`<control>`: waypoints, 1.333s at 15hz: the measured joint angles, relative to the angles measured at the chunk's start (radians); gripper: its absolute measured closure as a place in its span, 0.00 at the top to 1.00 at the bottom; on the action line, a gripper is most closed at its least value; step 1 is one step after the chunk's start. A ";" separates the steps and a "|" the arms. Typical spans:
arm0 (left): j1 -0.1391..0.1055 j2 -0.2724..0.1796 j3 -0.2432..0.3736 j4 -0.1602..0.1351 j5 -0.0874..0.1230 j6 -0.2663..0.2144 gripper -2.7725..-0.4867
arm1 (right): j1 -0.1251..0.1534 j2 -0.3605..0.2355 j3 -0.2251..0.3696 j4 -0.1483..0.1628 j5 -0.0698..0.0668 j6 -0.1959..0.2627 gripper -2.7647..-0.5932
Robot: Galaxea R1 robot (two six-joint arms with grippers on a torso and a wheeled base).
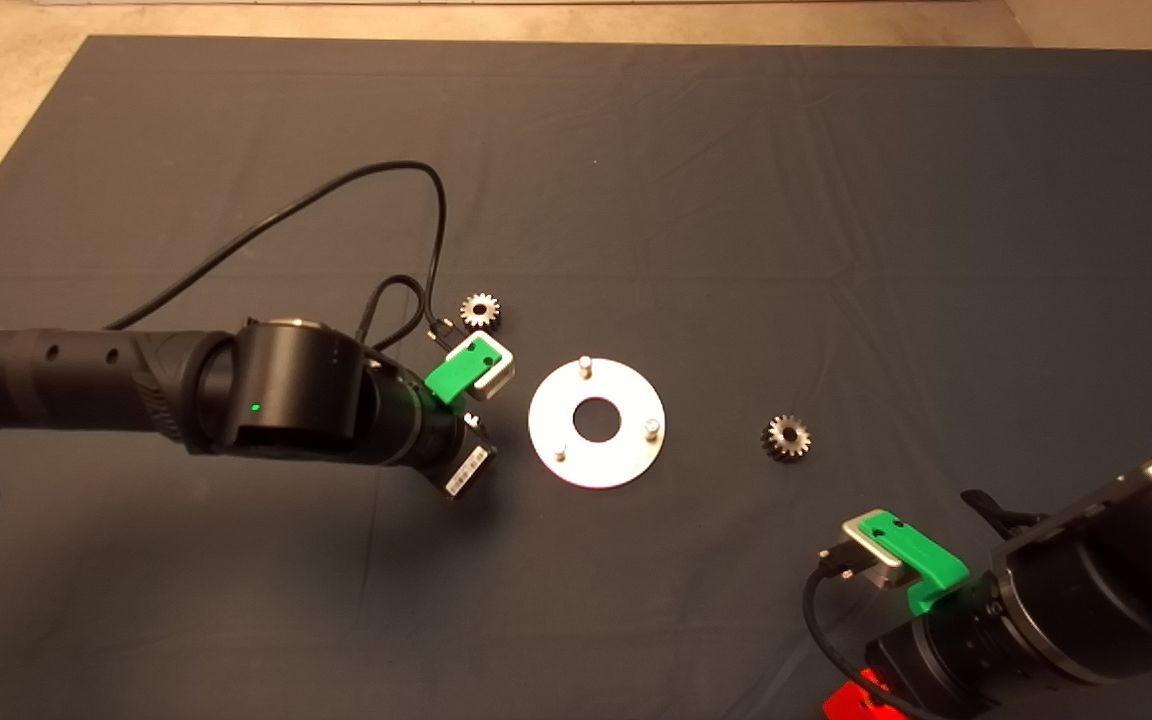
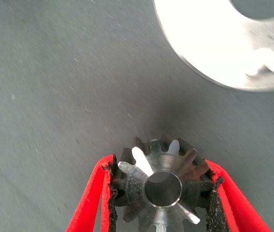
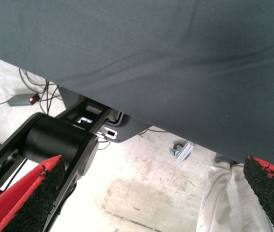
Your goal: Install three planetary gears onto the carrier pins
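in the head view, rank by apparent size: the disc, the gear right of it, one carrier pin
1. disc, clearly largest
2. gear lying on the mat to its right
3. carrier pin, smallest

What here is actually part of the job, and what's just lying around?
Part of the job:
- gear held by the left end effector
- gear on the mat above the disc
- gear right of the disc
- disc with three pins

Just there:
- black cable
- parked right end effector

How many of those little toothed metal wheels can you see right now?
3. One small silver-grey metal gear lies on the mat beyond the left tool; one lies right of the round silver disc; one sits gripped in the left tool.
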 joint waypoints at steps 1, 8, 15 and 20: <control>-0.002 0.000 0.012 0.000 0.019 -0.005 0.17 | 0.000 0.000 0.000 0.000 0.000 0.000 0.99; -0.024 0.060 0.057 0.000 0.090 -0.078 0.17 | 0.000 0.000 0.000 0.000 0.000 0.000 0.99; -0.024 0.159 0.050 0.044 0.114 -0.135 0.16 | 0.000 0.000 0.000 0.000 0.000 0.000 0.99; -0.024 0.189 0.025 0.053 0.117 -0.146 0.16 | 0.000 0.000 0.000 0.000 0.000 0.000 0.99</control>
